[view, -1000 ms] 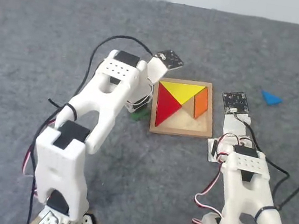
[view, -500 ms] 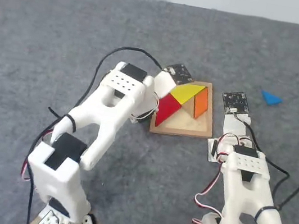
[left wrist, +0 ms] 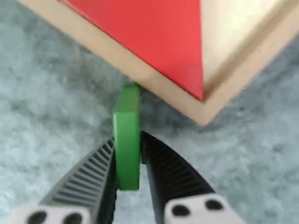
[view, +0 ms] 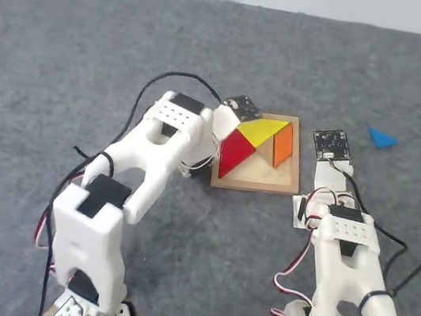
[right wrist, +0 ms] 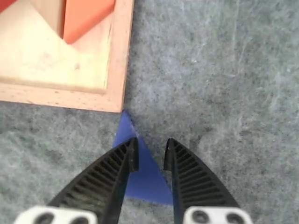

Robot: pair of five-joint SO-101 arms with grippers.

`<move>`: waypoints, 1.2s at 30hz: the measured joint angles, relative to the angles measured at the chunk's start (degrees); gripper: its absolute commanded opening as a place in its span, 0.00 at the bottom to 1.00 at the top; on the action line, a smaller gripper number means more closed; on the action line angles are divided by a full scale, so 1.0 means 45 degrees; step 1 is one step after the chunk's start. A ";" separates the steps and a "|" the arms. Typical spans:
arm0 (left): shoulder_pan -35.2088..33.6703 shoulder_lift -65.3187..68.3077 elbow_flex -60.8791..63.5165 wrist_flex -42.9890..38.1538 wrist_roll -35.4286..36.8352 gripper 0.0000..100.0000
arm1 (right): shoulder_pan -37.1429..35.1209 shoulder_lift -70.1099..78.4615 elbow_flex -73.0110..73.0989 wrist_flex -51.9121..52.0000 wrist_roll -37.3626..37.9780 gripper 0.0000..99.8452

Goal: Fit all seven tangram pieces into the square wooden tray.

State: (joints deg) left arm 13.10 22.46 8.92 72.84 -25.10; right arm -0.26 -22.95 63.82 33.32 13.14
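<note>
The square wooden tray [view: 258, 183] holds a red triangle [view: 231, 152], a yellow triangle [view: 261, 132] and an orange piece [view: 282, 147]. My left gripper [left wrist: 127, 138] is shut on a green piece [left wrist: 127, 112], held on edge, whose far end touches the tray's outer rim [left wrist: 154, 86] near a corner, beside the red triangle [left wrist: 154, 32]. My right gripper [right wrist: 151, 142] is open by a narrow gap just above a blue triangle [right wrist: 147, 179] that lies flat on the carpet off the tray's corner [right wrist: 119, 60]. A second blue triangle [view: 382, 138] lies at the far right.
The left arm [view: 170, 132] leans over the tray's left edge and hides the ground there. The right arm [view: 346, 236] stands in front of the tray's right corner. Grey carpet covers the whole table, and a white wall runs along the back.
The left arm has moved only slightly at the tray's left edge, and the green piece seen on the carpet is now hidden beneath it. The right arm has kept still.
</note>
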 measured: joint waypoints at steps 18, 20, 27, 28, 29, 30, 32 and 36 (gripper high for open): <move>0.3399 -0.0781 -0.1192 -0.1133 0.2208 0.01 | 0.0000 0.0000 0.0000 0.0000 0.0000 0.12; 0.3751 -0.0274 -0.1192 -0.1602 0.2247 0.02 | 0.0000 0.0000 0.0000 0.0000 0.0000 0.12; 0.3849 0.0762 -0.2032 -0.1973 0.2305 0.02 | 0.0020 0.0000 0.0000 0.0000 0.0000 0.12; 0.3849 0.0860 -0.2188 -0.1895 0.2305 0.02 | 0.0020 0.0000 0.0000 0.0000 0.0000 0.12; 0.3888 0.0918 -0.2286 -0.1856 0.2305 0.02 | 0.0020 0.0000 0.0000 0.0000 0.0000 0.12; 0.3907 0.0996 -0.2364 -0.1836 0.2305 0.02 | 0.0020 0.0000 0.0000 0.0000 0.0000 0.12; 0.3946 0.1094 -0.2462 -0.1836 0.2305 0.06 | 0.0020 0.0000 0.0000 0.0000 0.0000 0.12; 0.3946 0.1446 -0.2618 -0.1875 0.2286 0.11 | 0.0020 0.0000 0.0020 0.0000 0.0000 0.12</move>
State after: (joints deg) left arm 30.86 28.97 -2.86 64.40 -14.81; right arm -0.18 -22.95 63.91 33.32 13.14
